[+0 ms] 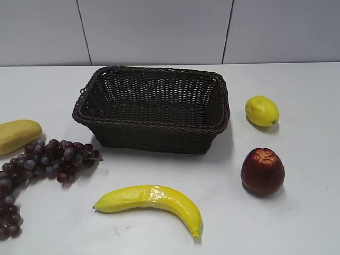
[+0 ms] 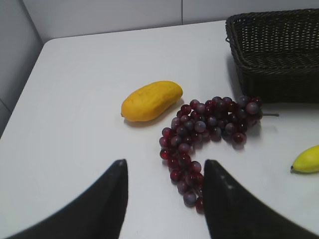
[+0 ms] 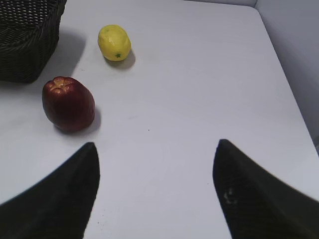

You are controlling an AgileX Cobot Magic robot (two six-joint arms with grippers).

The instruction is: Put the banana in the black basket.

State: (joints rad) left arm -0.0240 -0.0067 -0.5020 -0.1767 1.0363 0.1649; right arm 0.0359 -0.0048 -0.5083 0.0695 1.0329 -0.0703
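**Banana untouched, both grippers empty**

You have the long, curved, glossy yellow banana (image 1: 154, 200) lying at the lower centre of the exterior view, on the white table (image 1: 297, 223). The left gripper (image 2: 164, 199) and right gripper (image 3: 155, 191) are spread wide, holding nothing. Beyond the banana sits the dark woven wicker basket (image 1: 154, 135), empty. The banana's slick, tapered skin may slip if you pinch near a tip, and the purple grape bunch (image 1: 50, 159) at left could get dragged.

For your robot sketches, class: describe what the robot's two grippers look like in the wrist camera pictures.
Only the fingers show. The left gripper has two matte black fingers, broad at the base and curving to pointed tips. The right gripper looks alike; its right-hand finger carries a small pale scuff. No cables, labels or arm links are visible.
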